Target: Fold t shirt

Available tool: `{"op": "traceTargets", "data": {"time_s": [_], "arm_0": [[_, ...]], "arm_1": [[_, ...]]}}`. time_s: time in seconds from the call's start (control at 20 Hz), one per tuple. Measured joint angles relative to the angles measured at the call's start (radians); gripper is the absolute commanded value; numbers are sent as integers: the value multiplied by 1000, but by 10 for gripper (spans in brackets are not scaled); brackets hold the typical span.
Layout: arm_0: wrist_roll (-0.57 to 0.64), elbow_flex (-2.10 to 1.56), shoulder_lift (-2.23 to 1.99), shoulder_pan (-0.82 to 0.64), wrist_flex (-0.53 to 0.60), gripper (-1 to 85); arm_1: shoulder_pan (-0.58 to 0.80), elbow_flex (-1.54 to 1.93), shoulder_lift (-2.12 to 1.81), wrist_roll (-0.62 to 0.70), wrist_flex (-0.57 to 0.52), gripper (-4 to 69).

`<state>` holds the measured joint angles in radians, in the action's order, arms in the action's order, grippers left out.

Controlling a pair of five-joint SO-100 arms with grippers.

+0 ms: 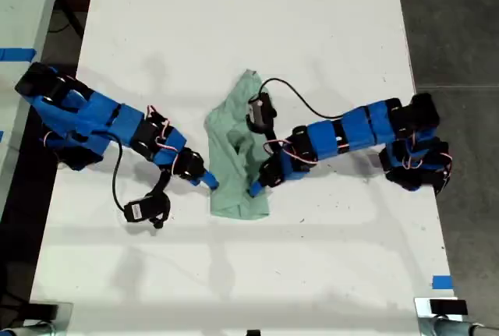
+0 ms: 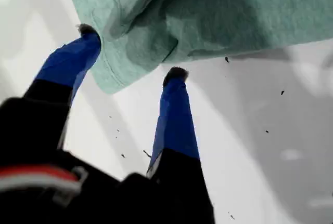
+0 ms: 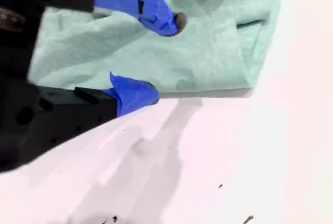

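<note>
Spread jaws of my first gripper (image 2: pixel 130 52) straddle the t shirt (image 1: pixel 238 149) hem (readying a pinch); my second gripper (image 3: pixel 156 60) likewise gapes at its edge.

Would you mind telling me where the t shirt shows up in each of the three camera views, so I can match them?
Exterior view: the t shirt lies bundled at the middle of the white table, between the two arms.
First wrist view: it fills the far part of the picture, just past the open jaws.
Second wrist view: it lies beyond and between the open jaws.
Shared landmark: the white table under its hem.
</note>
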<state>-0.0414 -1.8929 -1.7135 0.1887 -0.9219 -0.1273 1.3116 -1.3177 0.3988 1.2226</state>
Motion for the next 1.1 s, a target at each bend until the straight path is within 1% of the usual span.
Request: {"op": "traceTargets", "data": {"time_s": [0.1, 0.15, 0.2, 0.25, 0.35, 0.4, 0.45, 0.55, 0.7, 0.8, 0.9, 0.95, 1.0, 1.1], "arm_0": [[17, 58, 101, 21, 46, 180], [29, 100, 163, 21, 58, 170], [41, 144, 229, 18, 69, 4], [57, 196, 299, 18, 72, -3], [83, 319, 445, 21, 66, -3], [84, 374, 483, 21, 40, -3], [84, 416, 494, 20, 5, -3], [92, 483, 480, 20, -120, -3], [169, 721, 419, 48, -362, -3], [216, 744, 287, 12, -476, -3], [290, 676, 138, -124, -548, -3], [339, 634, 72, -218, -568, -3], [396, 612, 29, -313, -583, 5], [497, 611, -8, -492, -614, 107]], "arm_1": [[-23, -37, 58, -14, 0, 267], [-38, -58, 91, -23, 0, 245], [-52, -72, 120, -35, -3, 106], [-63, -81, 144, -38, -18, -21], [-78, -84, 167, -48, -66, -21], [-86, -84, 167, -48, -92, -21], [-91, -100, 167, -41, -87, -21], [-91, -196, 170, 9, -28, -21], [-84, -457, 164, 152, 120, -22], [-21, -472, 97, 229, 158, -22], [89, -472, 38, 295, 206, -22], [149, -472, 11, 324, 230, 2], [206, -472, -8, 344, 252, 72], [321, -472, -37, 380, 295, 157]]}}
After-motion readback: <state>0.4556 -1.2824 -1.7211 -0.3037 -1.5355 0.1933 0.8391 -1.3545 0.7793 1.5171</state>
